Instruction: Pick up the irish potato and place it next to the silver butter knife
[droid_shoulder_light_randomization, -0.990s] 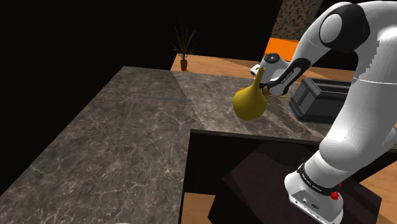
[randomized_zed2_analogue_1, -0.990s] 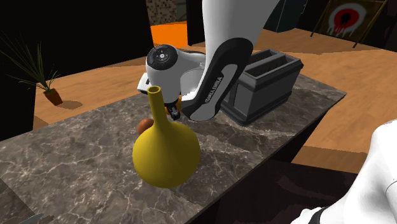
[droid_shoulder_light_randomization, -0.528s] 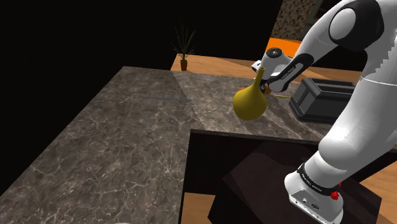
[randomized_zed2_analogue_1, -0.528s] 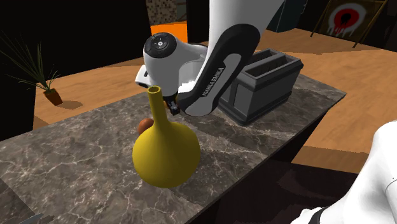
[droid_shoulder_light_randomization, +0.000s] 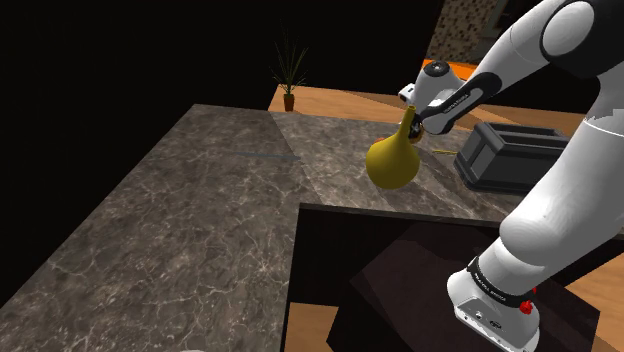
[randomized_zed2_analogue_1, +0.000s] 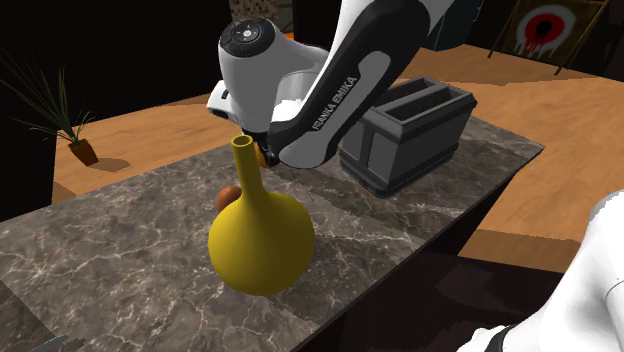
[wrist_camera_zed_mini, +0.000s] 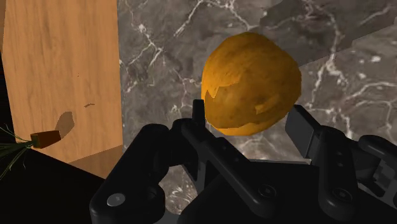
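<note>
My gripper (wrist_camera_zed_mini: 251, 124) is shut on the orange-brown potato (wrist_camera_zed_mini: 251, 86), one black finger pressing each side. The marble counter (wrist_camera_zed_mini: 356, 83) lies well below it. In the second exterior view the gripper (randomized_zed2_analogue_1: 262, 156) hangs above the counter just behind the neck of a yellow vase (randomized_zed2_analogue_1: 260, 240), and a sliver of the potato (randomized_zed2_analogue_1: 263, 154) shows there. In the shoulder view the gripper (droid_shoulder_light_randomization: 417, 123) is partly hidden behind the vase (droid_shoulder_light_randomization: 392, 160). A thin grey strip (droid_shoulder_light_randomization: 264, 153), possibly the butter knife, lies on the counter toward the shoulder view's left.
A dark grey slotted box (droid_shoulder_light_randomization: 510, 155) (randomized_zed2_analogue_1: 410, 135) stands on the counter beside the arm. A small brown object (randomized_zed2_analogue_1: 228, 195) rests behind the vase. A potted plant (droid_shoulder_light_randomization: 289, 75) stands on the wooden floor beyond. The counter's edge drops to wooden floor (wrist_camera_zed_mini: 60, 76).
The hand has risen steadily with the potato in it, from close to the counter to level with the vase's mouth. The vase and box have not moved.
</note>
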